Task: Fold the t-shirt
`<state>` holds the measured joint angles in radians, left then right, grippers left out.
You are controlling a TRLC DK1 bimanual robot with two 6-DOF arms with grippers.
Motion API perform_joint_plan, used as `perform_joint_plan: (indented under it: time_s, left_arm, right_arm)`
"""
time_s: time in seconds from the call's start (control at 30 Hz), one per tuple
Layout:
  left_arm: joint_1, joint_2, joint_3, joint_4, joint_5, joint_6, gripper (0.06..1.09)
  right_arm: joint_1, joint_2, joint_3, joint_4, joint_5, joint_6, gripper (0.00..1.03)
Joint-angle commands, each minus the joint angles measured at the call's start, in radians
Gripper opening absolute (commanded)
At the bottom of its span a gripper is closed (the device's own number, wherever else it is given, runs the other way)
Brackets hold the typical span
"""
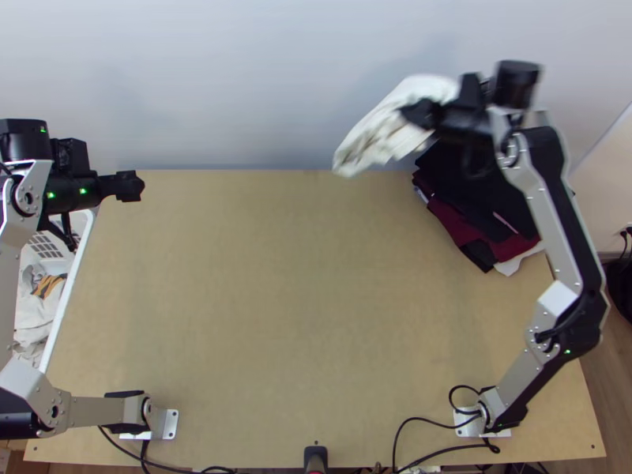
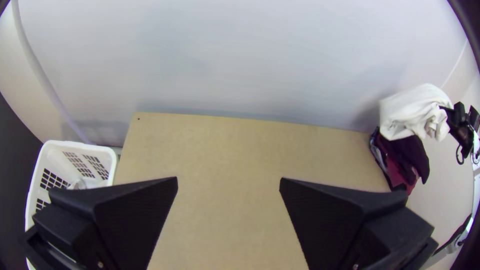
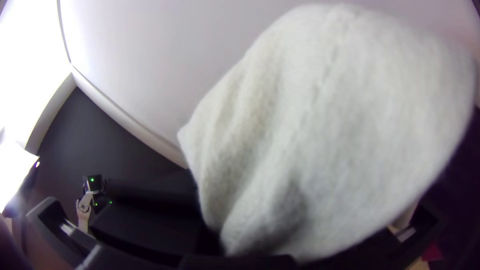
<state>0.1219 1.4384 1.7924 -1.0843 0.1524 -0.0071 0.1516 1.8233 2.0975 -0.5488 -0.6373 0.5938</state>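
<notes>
Pinching the bunched shirt (image 1: 378, 134) in our right gripper (image 1: 412, 113) at the top view's upper right, probably to top the pile (image 1: 457, 227), we hold our empty left gripper (image 2: 228, 181) spread wide.

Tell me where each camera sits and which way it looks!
Top view: high over the near edge, looking steeply down at the table; both arms show, left and right.
Left wrist view: on the left arm's wrist, looking across the table to the wall; the left pincer is open.
Right wrist view: on the right arm's wrist, staring at the white cloth that the right pincer holds up; the left arm looks tiny.
Top and left wrist views share the table, basket and dark clothes pile.
</notes>
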Motion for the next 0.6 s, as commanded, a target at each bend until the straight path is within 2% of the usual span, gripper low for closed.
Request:
perform_joint_plan:
  time_s: [0.0,0.3,0.57]
  left_arm:
    - [0.001,-0.035,-0.016,-0.016,-0.002,-0.01,1.05]
    - [-0.002,-0.055,-0.011,-0.019,-0.002,-0.021,1.05]
    - [-0.015,-0.067,-0.005,-0.029,-0.002,-0.03,1.05]
  right_arm:
    - [-0.083,-0.073,0.015,0.066,-0.012,-0.009,0.03]
    - [-0.239,-0.076,0.009,0.139,-0.076,-0.038,0.03]
    - [-0.304,-0.032,0.01,0.15,-0.144,-0.04,0.03]
